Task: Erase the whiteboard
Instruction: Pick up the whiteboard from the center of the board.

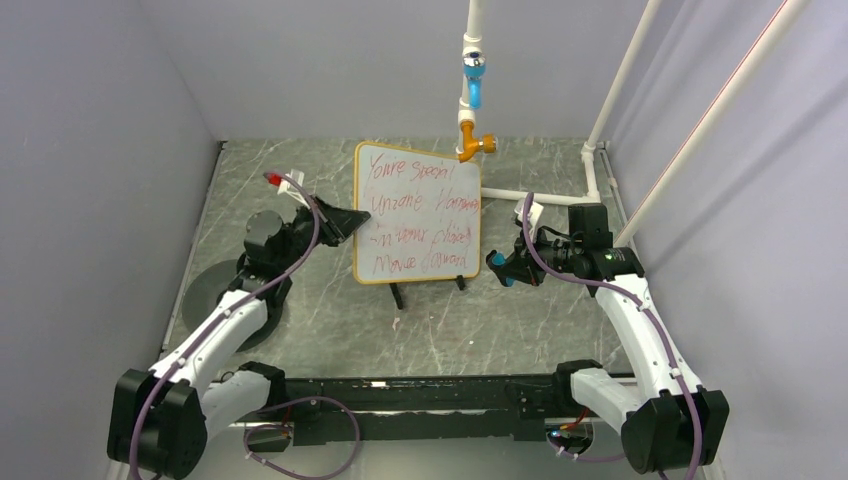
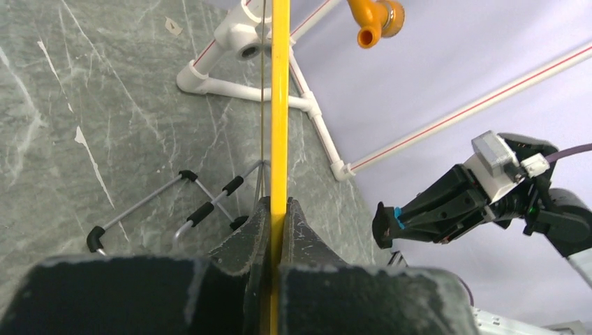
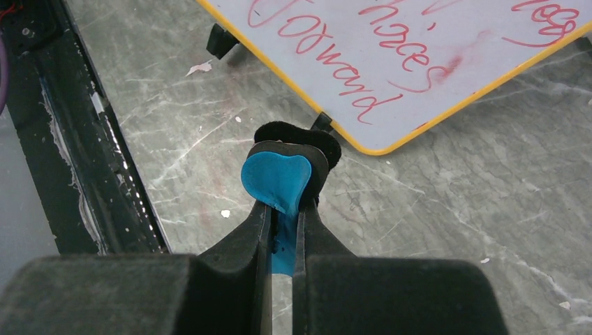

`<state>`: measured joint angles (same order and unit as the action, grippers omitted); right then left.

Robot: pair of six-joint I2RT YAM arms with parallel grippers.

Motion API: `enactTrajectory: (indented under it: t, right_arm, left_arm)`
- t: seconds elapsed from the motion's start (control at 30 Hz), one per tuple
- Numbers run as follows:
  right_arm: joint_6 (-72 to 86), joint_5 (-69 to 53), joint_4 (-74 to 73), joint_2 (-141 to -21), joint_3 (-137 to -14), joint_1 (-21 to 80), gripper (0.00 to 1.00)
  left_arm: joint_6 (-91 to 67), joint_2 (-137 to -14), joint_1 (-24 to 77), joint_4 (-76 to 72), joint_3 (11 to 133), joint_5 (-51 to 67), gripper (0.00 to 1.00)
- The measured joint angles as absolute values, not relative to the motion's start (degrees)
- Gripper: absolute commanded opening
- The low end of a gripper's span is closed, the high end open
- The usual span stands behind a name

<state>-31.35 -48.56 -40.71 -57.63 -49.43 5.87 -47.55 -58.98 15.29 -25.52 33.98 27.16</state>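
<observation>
The whiteboard (image 1: 418, 212) is tilted over the middle of the grey marbled table (image 1: 300, 340), a little toward the back, with two small black tips showing (image 1: 397, 296) under its lower edge. It is a flat white rectangle with a thin yellow-orange frame and rounded corners. Four lines of red handwriting fill its face from top to bottom. In the right wrist view the lower lines on the whiteboard (image 3: 419, 42) read large and loose, with a faint pink smear among the letters near the bottom right corner.

At the board's left side, the left gripper (image 1: 352, 220) reaches in from the left and pinches the frame. The left wrist view looks edge-on along the whiteboard (image 2: 280, 105), and the yellow strip runs straight down between the pressed-together fingers of the left gripper (image 2: 280, 204). Behind the board in that view a grey wire stand (image 2: 174, 202) with black tips lies on the table.

Behind the board's top right corner rises a white pipe frame (image 1: 470, 40) carrying a blue and an orange fitting.

To the right, the right gripper (image 1: 497, 268) hangs near the board's lower right corner, apart from it. Its fingers are closed on the eraser (image 3: 276, 178), a small blue pad with a black backing. The pad points toward the corner without touching the frame.
</observation>
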Motion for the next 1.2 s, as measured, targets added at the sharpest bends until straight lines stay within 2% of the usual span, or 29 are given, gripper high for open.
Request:
enactTrajectory:
  t: [0.3, 0.47, 0.87, 1.2]
  right_arm:
    - [-31.4, -48.6, -40.7, -57.6, -49.4, 5.5, 0.00]
    - [-31.5, -48.6, -40.7, -57.6, -49.4, 5.4, 0.00]
    - [-31.6, -48.6, -40.8, -57.6, -49.4, 5.4, 0.00]
    - [-33.0, -50.2, -42.6, -57.6, -49.4, 5.4, 0.00]
  left_arm:
    - [-48.2, -52.6, 15.6, -23.6, 33.8, 20.5, 0.00]
    - [-46.5, -50.0, 15.6, -23.6, 33.2, 19.6, 0.00]
    - [-53.3, -46.6, 17.1, -24.1, 29.4, 17.9, 0.00]
    - [-54.1, -46.3, 25.7, -27.3, 20.8, 14.5, 0.00]
